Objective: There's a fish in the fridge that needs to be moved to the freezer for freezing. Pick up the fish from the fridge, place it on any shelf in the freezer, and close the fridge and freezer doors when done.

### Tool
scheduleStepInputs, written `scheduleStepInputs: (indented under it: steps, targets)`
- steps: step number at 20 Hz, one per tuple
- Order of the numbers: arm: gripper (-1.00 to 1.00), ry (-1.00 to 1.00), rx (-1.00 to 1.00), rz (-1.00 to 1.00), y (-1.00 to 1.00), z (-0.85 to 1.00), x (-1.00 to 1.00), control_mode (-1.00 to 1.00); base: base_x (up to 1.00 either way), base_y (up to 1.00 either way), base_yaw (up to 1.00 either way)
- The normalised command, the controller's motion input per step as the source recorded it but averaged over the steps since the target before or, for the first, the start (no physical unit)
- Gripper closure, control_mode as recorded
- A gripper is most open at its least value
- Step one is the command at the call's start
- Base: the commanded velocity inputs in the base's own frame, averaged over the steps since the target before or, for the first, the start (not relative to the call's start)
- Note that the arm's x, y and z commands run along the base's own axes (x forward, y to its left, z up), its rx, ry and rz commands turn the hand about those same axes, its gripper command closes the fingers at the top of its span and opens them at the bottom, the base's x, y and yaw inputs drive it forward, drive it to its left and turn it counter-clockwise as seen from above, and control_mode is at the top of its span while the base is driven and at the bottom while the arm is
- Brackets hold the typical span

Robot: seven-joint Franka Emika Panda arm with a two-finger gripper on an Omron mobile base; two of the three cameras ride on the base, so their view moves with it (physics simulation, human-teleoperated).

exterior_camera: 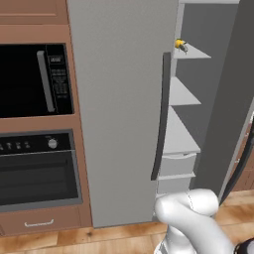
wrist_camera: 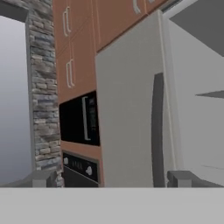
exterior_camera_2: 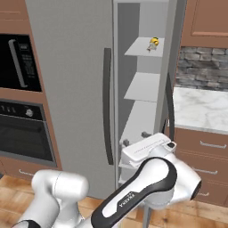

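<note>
Two doors differed: the fridge door [exterior_camera: 121, 109], flat matte grey with one long dark bar handle [exterior_camera: 160, 116], was closed, while the freezer door [exterior_camera: 228, 94] stood swung out, leaving its narrow compartment clear. Three plain grey shelves showed in the freezer [exterior_camera_2: 141, 84], and the fish [exterior_camera_2: 153, 43] lay on the top one near its front edge. Well below it, the gripper [exterior_camera_2: 133, 139] had its fingers spread wide, holding nothing.

Fish [exterior_camera: 180, 45]: on upper shelf in freezer [exterior_camera: 191, 94], right of closed fridge door [exterior_camera: 121, 109]; microwave [exterior_camera: 34, 79] left, above oven [exterior_camera: 39, 168].
</note>
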Motion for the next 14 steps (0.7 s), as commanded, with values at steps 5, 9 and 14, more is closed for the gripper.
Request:
scheduleStepInputs:
  steps: [5, 9, 14]
  targets:
    - [-1.00, -0.02, 0.00, 0.01, -0.25, -0.01, -0.14, -1.00, 0.00, 0.00, 0.00]
    - [-1.00, -0.03, 0.00, 0.00, -0.71, 0.00, -0.42, -1.00, 0.00, 0.00, 0.00]
    - [-1.00, 0.00, 0.00, 0.00, -0.75, -0.16, 0.40, -1.00, 0.00, 0.00, 0.00]
